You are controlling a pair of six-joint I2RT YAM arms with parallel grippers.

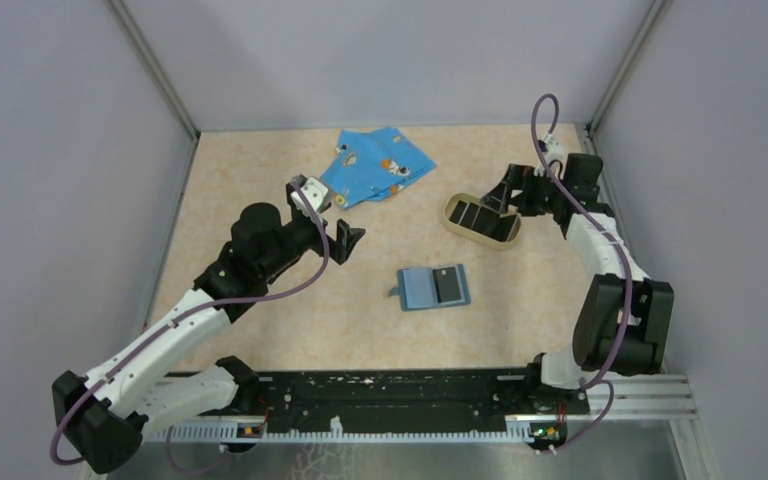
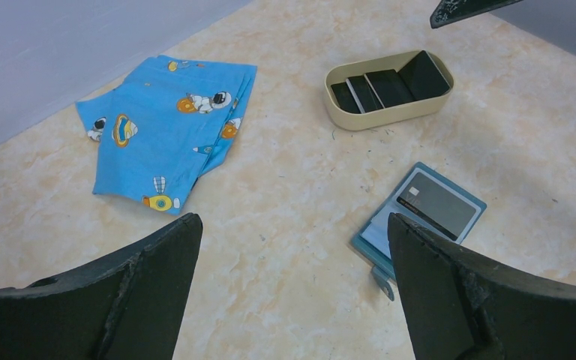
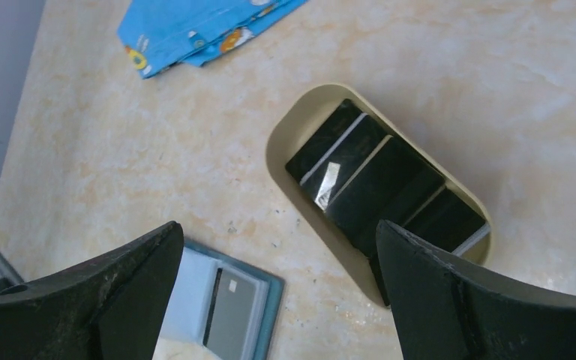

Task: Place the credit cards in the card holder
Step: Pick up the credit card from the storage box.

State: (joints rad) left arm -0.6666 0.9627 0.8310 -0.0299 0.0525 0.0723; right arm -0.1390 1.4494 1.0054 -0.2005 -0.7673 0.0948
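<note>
Top external view shows both of my arms over the tan table. My left hand hangs in the air to the left of the card holder, well apart from it. In the left wrist view its two fingers are spread wide, with nothing between them.

My right hand is up over the far right end of the tan tray. Its fingers are spread wide too, and they hold nothing. They do not touch the tray.

The black cards lie inside the tray. They lean on each other in a row, and some have a pale line on the edge.

The card holder lies open and flat in the middle of the table, between my two arms and nearer to me than the tray. It is teal on the outside and light blue inside. One dark card sits on its right half.

The blue cloth with little cartoon pictures lies folded at the far side of the table, left of the tray.
</note>
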